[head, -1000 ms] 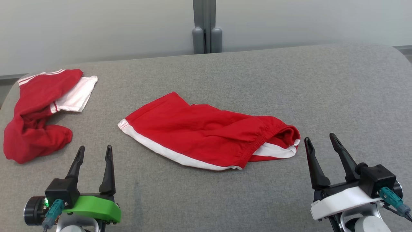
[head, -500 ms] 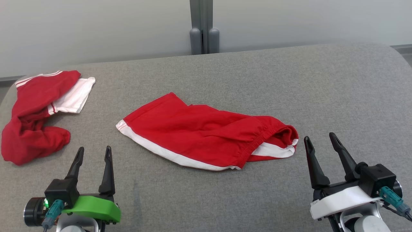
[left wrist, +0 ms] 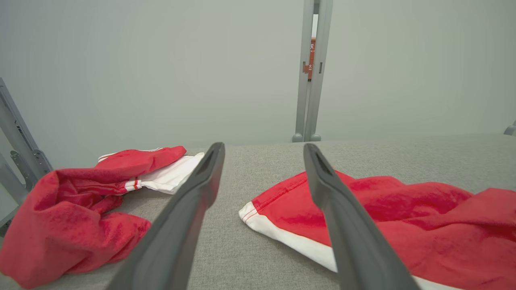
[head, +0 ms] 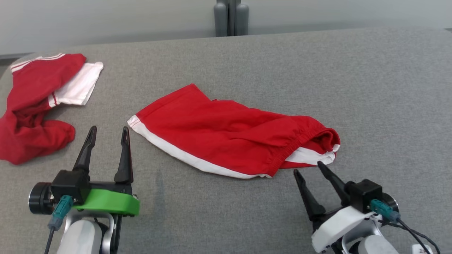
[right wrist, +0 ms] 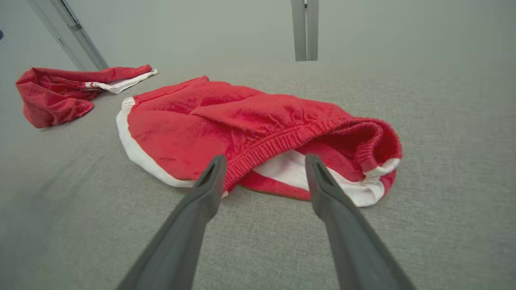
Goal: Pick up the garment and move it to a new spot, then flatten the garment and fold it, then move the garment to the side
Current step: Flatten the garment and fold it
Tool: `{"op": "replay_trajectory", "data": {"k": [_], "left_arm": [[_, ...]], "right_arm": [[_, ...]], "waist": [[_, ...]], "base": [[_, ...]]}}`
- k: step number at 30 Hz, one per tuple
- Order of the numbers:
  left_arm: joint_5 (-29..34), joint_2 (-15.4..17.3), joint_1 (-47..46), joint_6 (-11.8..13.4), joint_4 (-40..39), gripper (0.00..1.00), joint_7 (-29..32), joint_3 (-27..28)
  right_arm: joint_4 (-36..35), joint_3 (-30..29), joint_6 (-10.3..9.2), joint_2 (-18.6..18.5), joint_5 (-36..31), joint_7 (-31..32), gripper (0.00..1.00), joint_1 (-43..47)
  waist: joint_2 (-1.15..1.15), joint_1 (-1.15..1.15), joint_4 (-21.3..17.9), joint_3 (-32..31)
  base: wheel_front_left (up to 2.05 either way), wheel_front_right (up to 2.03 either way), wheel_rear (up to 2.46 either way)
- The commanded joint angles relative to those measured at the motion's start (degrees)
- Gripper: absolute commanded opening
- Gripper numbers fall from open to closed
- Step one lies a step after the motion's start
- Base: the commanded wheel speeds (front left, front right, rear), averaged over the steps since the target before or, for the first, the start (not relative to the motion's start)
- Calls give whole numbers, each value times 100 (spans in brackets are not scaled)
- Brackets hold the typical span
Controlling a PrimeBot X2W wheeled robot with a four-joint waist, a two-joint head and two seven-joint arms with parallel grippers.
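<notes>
While the red shorts [head: 229,134] lie crumpled in the middle of the gray table [head: 381,88], both grippers hang over the table near them and touch nothing. On one side, the left gripper [head: 108,129] has its two dark fingers spread wide apart, with its tips just beside the white-edged leg hem. On the other side, the right gripper [head: 308,167] is spread wide too, with its tips close to the waist end of the shorts.

The head view shows both grippers at once. It also shows a second red and white garment [head: 35,106] bunched up at the left edge of the table, well apart from the shorts.

Looking low, the right wrist view shows the stretchy waistband [right wrist: 282,139] folded over, with white cloth under it.

The left wrist view shows a little orange sign [left wrist: 311,56] between the gray posts [left wrist: 300,100] behind the table.
</notes>
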Motion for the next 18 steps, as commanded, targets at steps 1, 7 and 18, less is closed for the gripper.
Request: {"op": "replay_trajectory", "data": {"k": [1,7,18], "left_arm": [[78,-29,-143,-28,-46,100,-1,2],[206,-166,-394,-94,-137,100,-1,17],[443,-330,-510,-200,-161,100,-1,156]], "right_arm": [[187,144,1,-51,84,-9,100,-187],[1112,624,1,-21,417,-167,100,-874],[1636,1198,1,-224,1121,-575,0,-1560]], "waist": [[0,0,249,360],[0,0,448,680],[0,0,491,778]], "base": [[0,0,0],[0,0,0],[0,0,0]]}}
